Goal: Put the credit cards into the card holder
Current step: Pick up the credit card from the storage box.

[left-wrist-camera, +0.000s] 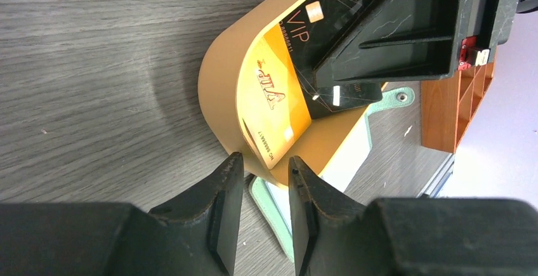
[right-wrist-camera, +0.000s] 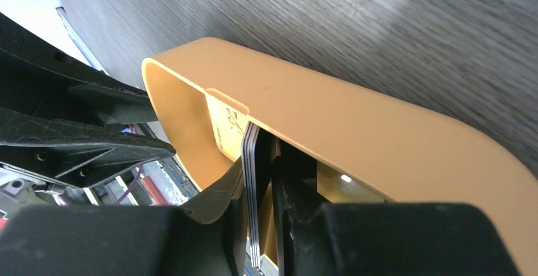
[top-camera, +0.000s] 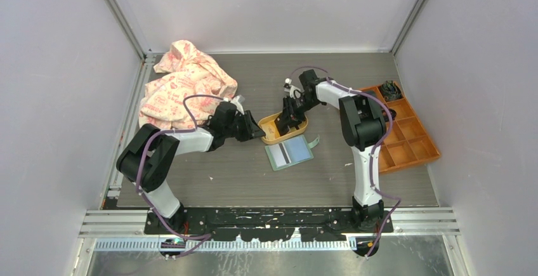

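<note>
Inside the tray (right-wrist-camera: 355, 124), the right gripper (right-wrist-camera: 260, 187) has a stack of dark cards (right-wrist-camera: 254, 181) between its parted fingers; a gold card (left-wrist-camera: 276, 105) is lying beside them; the left gripper (left-wrist-camera: 266, 181) is sitting parted at the tray's rim, grasping nothing; the green card holder (top-camera: 289, 153) is lying open on the table (top-camera: 209, 174), just in front of the tray.

The right tool (left-wrist-camera: 406, 28) hides part of the black credit cards (left-wrist-camera: 330, 28).
</note>
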Available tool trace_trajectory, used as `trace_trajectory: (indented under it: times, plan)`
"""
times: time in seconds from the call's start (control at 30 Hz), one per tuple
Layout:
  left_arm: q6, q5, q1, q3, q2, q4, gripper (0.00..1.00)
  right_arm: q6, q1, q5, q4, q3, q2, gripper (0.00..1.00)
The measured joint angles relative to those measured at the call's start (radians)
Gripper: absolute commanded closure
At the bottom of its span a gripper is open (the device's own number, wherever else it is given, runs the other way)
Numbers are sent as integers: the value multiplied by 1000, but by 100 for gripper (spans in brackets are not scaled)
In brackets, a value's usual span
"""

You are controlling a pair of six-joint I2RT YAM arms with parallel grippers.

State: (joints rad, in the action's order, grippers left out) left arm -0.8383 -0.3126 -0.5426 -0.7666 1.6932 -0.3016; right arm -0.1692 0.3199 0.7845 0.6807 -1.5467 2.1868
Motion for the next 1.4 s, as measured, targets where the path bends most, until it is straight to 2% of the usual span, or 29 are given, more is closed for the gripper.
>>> trace_trajectory:
  times: [0.47, 1.4]
  plan:
    - [11, 11, 0, 0, -100, 22, 63, -32, -74, 98, -13, 1, 0, 75]
    - [35, 51, 0, 90, -318, 82, 62, -33, -139, 103, -11, 14, -6, 77]
